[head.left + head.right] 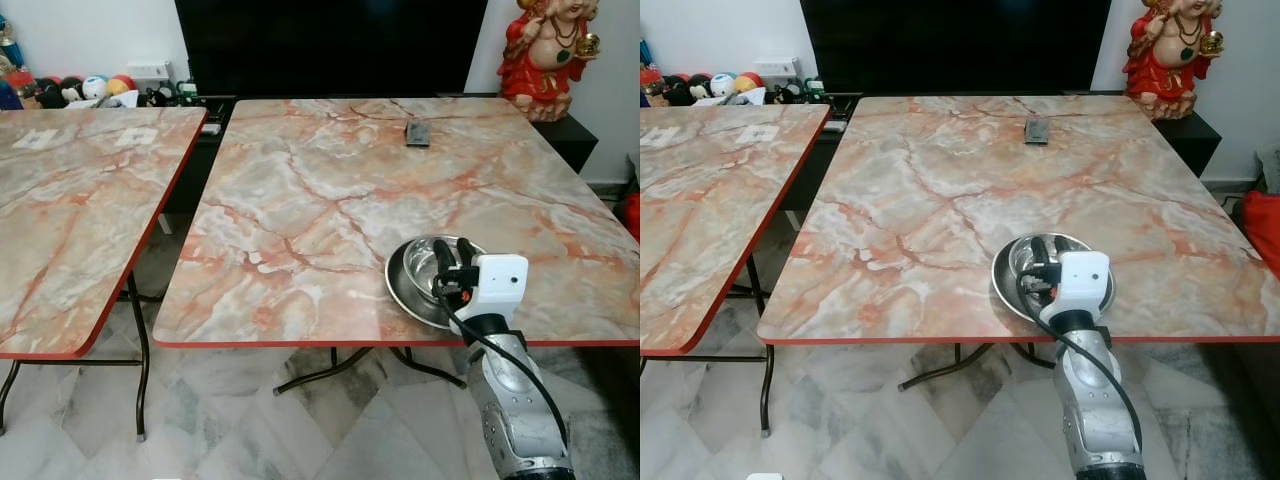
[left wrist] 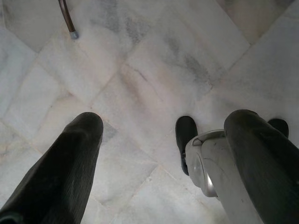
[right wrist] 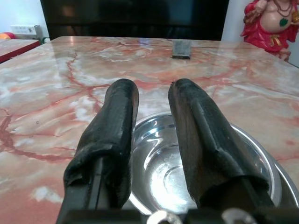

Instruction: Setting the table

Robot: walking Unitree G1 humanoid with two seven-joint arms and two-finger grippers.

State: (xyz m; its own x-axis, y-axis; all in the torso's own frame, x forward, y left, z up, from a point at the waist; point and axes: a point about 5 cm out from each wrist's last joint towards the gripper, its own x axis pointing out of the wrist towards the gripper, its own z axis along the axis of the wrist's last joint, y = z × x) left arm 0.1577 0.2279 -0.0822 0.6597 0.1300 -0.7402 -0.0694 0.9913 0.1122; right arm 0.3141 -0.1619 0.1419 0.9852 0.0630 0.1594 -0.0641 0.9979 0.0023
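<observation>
Steel bowl (image 1: 422, 278) resting near front edge of marble table (image 1: 330, 190), toward right side
Right gripper (image 1: 454, 253) over bowl's near rim, fingers (image 3: 117, 135) slightly parted, nothing clasped between them, gap showing bowl's shiny inside
Left gripper (image 2: 163, 140) hanging low over pale marble floor (image 2: 154, 60), fingers spread wide, unladen
Small dark remote (image 1: 417, 133) lying at far side of table, well apart from bowl
Second marble table (image 1: 70, 200) alongside on left
Red figurine (image 1: 545, 50) beyond far right corner
</observation>
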